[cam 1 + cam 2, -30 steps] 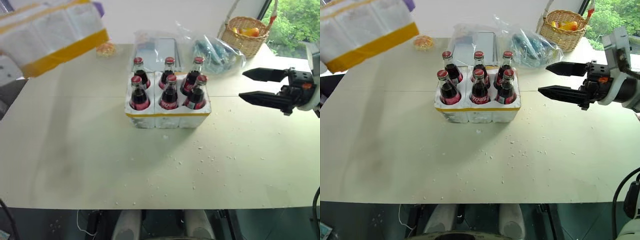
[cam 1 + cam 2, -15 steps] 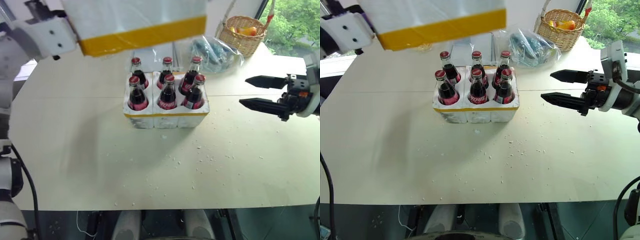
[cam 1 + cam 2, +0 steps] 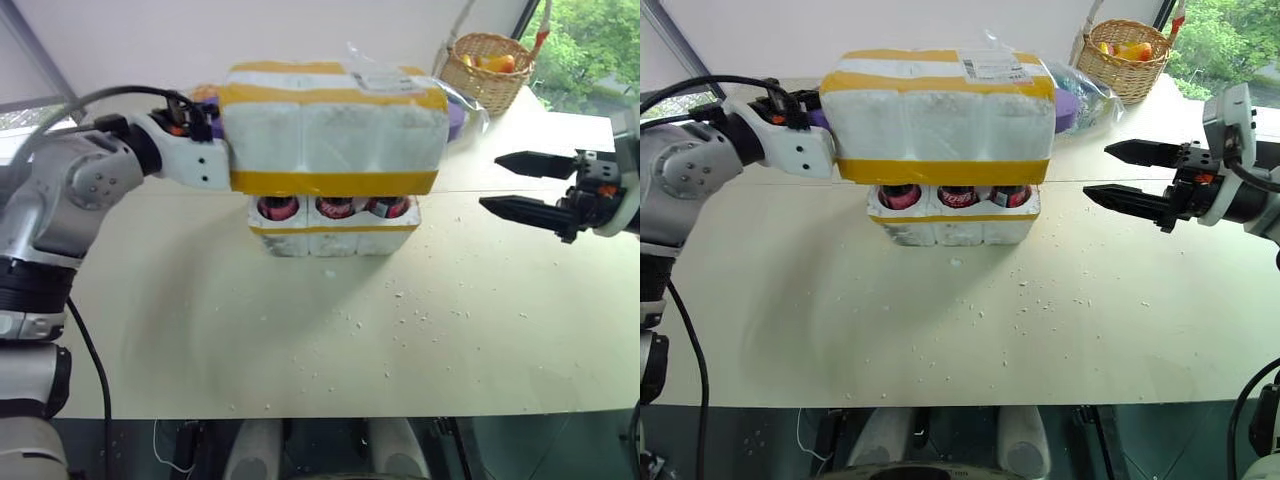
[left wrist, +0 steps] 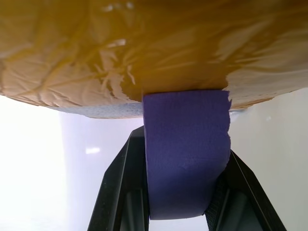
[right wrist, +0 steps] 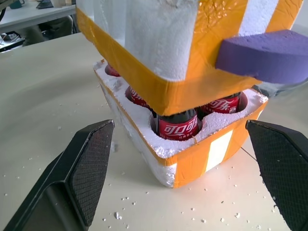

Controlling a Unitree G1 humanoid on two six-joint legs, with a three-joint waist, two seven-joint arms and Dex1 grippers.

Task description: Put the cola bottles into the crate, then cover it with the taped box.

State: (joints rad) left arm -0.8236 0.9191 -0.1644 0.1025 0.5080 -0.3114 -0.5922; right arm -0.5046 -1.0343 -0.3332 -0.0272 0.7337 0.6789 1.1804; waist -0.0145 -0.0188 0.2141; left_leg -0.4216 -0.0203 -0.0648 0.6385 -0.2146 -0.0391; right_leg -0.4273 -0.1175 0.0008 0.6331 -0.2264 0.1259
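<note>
The taped box [image 3: 333, 130], white foam with yellow bands and a label on top, hangs just over the crate [image 3: 335, 238] and hides the necks of the cola bottles [image 3: 336, 207]. Their red labels show in the gap between the box and the crate [image 5: 192, 163], which has a yellow band. My left gripper [image 4: 185, 144] is shut on a purple foam tab at the box's left end. A second purple tab [image 5: 267, 55] sticks out of the box's right end. My right gripper [image 3: 490, 182] hovers open to the right of the crate, apart from it, pointing at it.
A wicker basket [image 3: 490, 68] of fruit stands at the back right, with clear plastic bags [image 3: 1090, 90] behind the box. White foam crumbs [image 3: 400, 300] are scattered on the pale table [image 3: 200, 330] in front of the crate.
My left arm has swung the taped box from the upper left rightward and down over the crate, so the bottle tops are now covered. The right gripper has stayed in place.
</note>
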